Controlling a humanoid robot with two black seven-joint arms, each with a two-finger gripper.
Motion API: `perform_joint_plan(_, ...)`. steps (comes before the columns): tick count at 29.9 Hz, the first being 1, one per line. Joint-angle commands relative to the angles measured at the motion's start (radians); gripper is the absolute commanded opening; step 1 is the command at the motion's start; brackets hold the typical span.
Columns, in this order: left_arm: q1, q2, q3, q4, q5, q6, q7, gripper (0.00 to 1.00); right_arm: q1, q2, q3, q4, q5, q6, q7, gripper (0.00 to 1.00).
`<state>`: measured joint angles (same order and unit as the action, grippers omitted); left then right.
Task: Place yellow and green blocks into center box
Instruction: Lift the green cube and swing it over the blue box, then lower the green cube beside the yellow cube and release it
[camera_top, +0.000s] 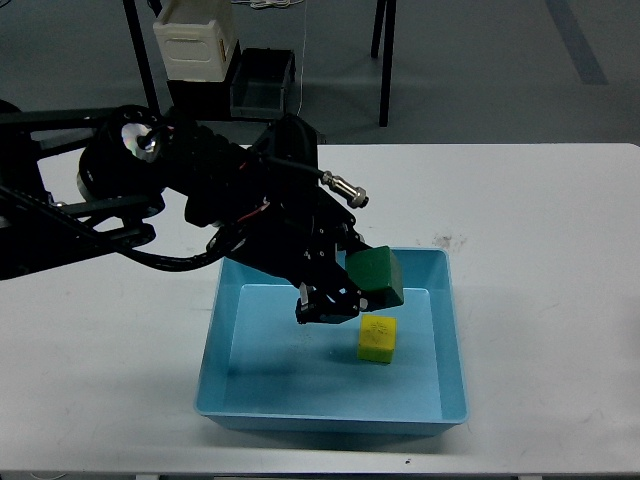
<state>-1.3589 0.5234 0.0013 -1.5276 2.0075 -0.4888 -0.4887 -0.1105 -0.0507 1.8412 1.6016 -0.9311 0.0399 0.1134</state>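
My left claw (352, 285) hangs over the far middle of the box (215, 355), its fingers closed on the green block (376, 276), which sits tilted in the grip, above the floor of the box rather than on it, as far as I can judge. The yellow block (377, 339) already rests on the box floor, just near and slightly right of the green one, the two close but apart. So the step in hand, as I read it, is letting the green block go inside the box. To do it well I would bring it lower before I part the fingers, since a tilted cube dropped from height may bounce or roll toward the rim. I would also set it down a little to the left of the yellow block, so that neither my fingers nor the green block knock it. There is plenty of bare floor on the left and near parts of the box. The far rim lies close under my wrist, so I should come up straight after release, not drag backward across that edge. The white table (540, 250) around the box is open on the right and far sides. My right arm is not in sight, so I can say nothing of its claw.
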Motion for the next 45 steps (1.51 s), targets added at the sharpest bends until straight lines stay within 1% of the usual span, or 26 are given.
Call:
perform_joint_plan(1, 0.015, -0.031, 0.069, 0.073, 0.077, 0.0, 0.0, 0.19, 0.0, 0.0, 0.003, 0.0, 0.0, 0.0, 0.0, 0.97)
perform_joint_plan(5, 0.043, -0.033, 0.111, 0.116, 0.093, 0.0, 0.0, 0.2, 0.002, 0.0, -0.002, 0.0, 0.0, 0.0, 0.0, 0.97)
perform_joint_plan(13, 0.103, -0.052, 0.114, 0.141, 0.14, 0.0, 0.0, 0.23, 0.002, 0.006, -0.005, 0.0, 0.0, 0.0, 0.0, 0.97)
perform_joint_plan(16, 0.115, -0.056, 0.115, 0.153, 0.14, 0.0, 0.0, 0.27, 0.002, 0.006, -0.005, 0.0, 0.0, 0.0, 0.0, 0.97)
perform_joint_plan(19, 0.124, -0.072, 0.114, 0.194, 0.134, 0.0, 0.0, 0.35, 0.002, 0.006, -0.005, 0.0, 0.0, 0.0, 0.0, 0.97)
perform_joint_plan(20, 0.126, -0.075, 0.115, 0.201, 0.134, 0.0, 0.0, 0.41, 0.002, 0.005, -0.005, 0.0, 0.0, 0.0, 0.0, 0.97)
perform_joint_plan(21, 0.129, -0.075, 0.109, 0.204, 0.132, 0.0, 0.0, 0.5, 0.002, 0.005, -0.005, 0.0, 0.0, 0.0, 0.0, 0.97)
perform_joint_plan(22, 0.136, -0.075, 0.108, 0.204, 0.129, 0.0, 0.0, 0.56, 0.002, 0.006, -0.005, 0.0, 0.0, 0.0, 0.0, 0.97)
perform_joint_plan(24, 0.142, -0.075, 0.106, 0.204, 0.129, 0.0, 0.0, 0.62, 0.002, 0.005, -0.005, 0.0, 0.0, 0.0, 0.0, 0.97)
perform_joint_plan(27, 0.152, -0.079, 0.098, 0.205, 0.123, 0.0, 0.0, 0.79, 0.002, 0.006, -0.007, 0.0, 0.0, 0.0, 0.0, 0.97)
perform_joint_plan(31, 0.176, -0.086, 0.043, 0.221, 0.085, 0.0, 0.0, 0.92, 0.002, 0.006, -0.007, 0.0, 0.0, 0.0, 0.0, 0.97)
perform_joint_plan(34, 0.193, -0.086, -0.004, 0.228, 0.048, 0.0, 0.0, 0.97, 0.002, 0.006, -0.007, 0.001, 0.0, 0.0, 0.0, 0.98)
perform_joint_plan(37, 0.198, -0.083, -0.009, 0.228, 0.043, 0.0, 0.0, 0.96, 0.002, 0.006, -0.007, 0.0, 0.0, 0.0, 0.0, 0.98)
perform_joint_plan(38, 0.196, -0.083, -0.004, 0.227, 0.043, 0.0, 0.0, 0.93, 0.002, 0.006, -0.007, 0.0, 0.0, 0.0, 0.0, 0.98)
perform_joint_plan(40, 0.196, -0.08, 0.0, 0.224, 0.053, 0.0, 0.0, 0.81, 0.0, 0.006, -0.008, 0.0, 0.0, 0.0, 0.0, 0.98)
perform_joint_plan(41, 0.193, -0.08, 0.002, 0.221, 0.057, 0.0, 0.0, 0.72, 0.002, 0.008, -0.007, 0.0, 0.0, 0.0, 0.0, 0.98)
perform_joint_plan(42, 0.193, -0.08, 0.003, 0.219, 0.059, 0.0, 0.0, 0.59, 0.002, 0.006, -0.007, 0.0, 0.0, 0.0, 0.0, 0.98)
perform_joint_plan(43, 0.19, -0.082, 0.006, 0.219, 0.065, 0.0, 0.0, 0.5, 0.002, 0.008, -0.007, 0.0, 0.0, 0.0, 0.0, 0.98)
perform_joint_plan(45, 0.187, -0.082, 0.011, 0.219, 0.091, 0.0, 0.0, 0.39, 0.0, 0.008, -0.007, 0.0, 0.0, 0.0, 0.0, 0.98)
